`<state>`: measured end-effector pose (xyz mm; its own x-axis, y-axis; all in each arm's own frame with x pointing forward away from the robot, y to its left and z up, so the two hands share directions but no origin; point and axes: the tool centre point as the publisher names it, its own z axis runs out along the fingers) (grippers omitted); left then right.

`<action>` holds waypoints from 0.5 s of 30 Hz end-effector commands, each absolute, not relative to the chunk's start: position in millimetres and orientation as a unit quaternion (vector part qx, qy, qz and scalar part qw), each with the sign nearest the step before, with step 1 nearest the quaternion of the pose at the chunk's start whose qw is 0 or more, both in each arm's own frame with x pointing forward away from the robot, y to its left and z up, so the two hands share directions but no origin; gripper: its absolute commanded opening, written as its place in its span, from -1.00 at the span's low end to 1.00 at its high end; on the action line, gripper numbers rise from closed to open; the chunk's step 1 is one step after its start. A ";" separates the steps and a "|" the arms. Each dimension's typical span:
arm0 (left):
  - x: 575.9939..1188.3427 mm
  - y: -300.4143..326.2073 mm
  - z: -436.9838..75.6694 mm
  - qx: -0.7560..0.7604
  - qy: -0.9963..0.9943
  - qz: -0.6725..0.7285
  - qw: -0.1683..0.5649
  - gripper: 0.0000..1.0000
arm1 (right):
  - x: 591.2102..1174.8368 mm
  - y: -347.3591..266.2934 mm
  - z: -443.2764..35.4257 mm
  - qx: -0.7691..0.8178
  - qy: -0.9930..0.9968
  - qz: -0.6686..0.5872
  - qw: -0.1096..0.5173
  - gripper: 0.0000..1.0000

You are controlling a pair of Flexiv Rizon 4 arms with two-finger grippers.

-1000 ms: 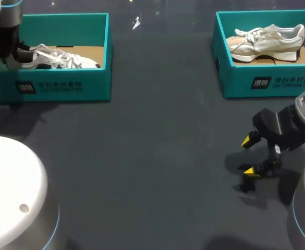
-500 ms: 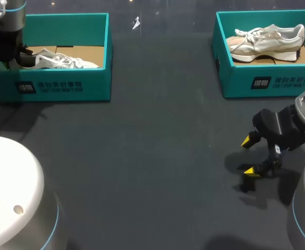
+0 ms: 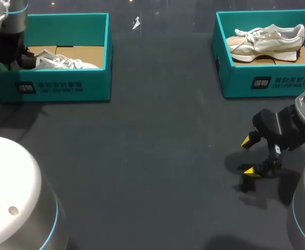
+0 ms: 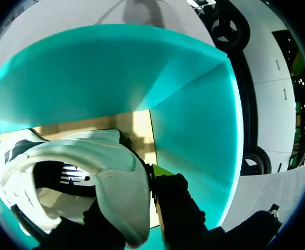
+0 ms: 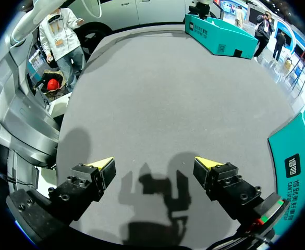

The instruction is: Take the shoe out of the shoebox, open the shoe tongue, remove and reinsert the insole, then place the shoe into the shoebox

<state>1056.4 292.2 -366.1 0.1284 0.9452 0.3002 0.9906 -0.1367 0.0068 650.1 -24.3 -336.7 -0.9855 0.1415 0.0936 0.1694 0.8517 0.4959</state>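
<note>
Lower than a second ago, the white shoe [image 3: 63, 61] [image 4: 89, 156] with black side stripes sits in the teal shoebox [image 3: 63, 86] [image 4: 194, 130], its padded heel clamped in the left claw [image 3: 22, 54] [image 4: 136, 190]. Well apart, the right claw [image 3: 248, 156] [image 5: 152, 169] hangs spread wide over the table [image 3: 152, 156].

The head camera looks down from above and behind onto the dark surface [image 3: 152, 156], taking in the left shoebox [image 3: 63, 89] and the right shoebox [image 3: 235, 83]. The left wrist camera sits very close inside the left shoebox, facing the white shoe [image 4: 105, 172]. The right wrist camera looks along the right hand [image 5: 155, 165], low over the same surface, with the right shoebox beside it.
</note>
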 end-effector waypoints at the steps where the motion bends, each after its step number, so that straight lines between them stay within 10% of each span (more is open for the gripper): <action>1: 1057.8 290.9 -369.2 -0.747 -0.648 -0.113 0.094 -1.00 | 648.6 -24.2 -336.4 -0.081 -0.962 -0.259 0.026 1.00; 5: 1057.4 290.2 -369.7 -0.748 -0.648 -0.110 0.092 -1.00 | 648.6 -24.2 -336.4 -0.081 -0.962 -0.259 0.026 1.00; 7: 1057.4 289.8 -369.2 -0.747 -0.649 -0.109 0.091 -0.48 | 648.6 -24.2 -336.4 -0.081 -0.962 -0.259 0.026 1.00; 15: 1059.5 288.8 -352.9 -0.747 -0.653 -0.106 0.073 0.02 | 648.6 -24.2 -336.4 -0.081 -0.962 -0.259 0.026 1.00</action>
<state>1063.0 286.1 -359.7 0.1224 0.9579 0.2595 0.9907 -0.1335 0.0254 650.1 -24.3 -336.7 -0.9855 0.1415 0.0936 0.1694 0.8517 0.4959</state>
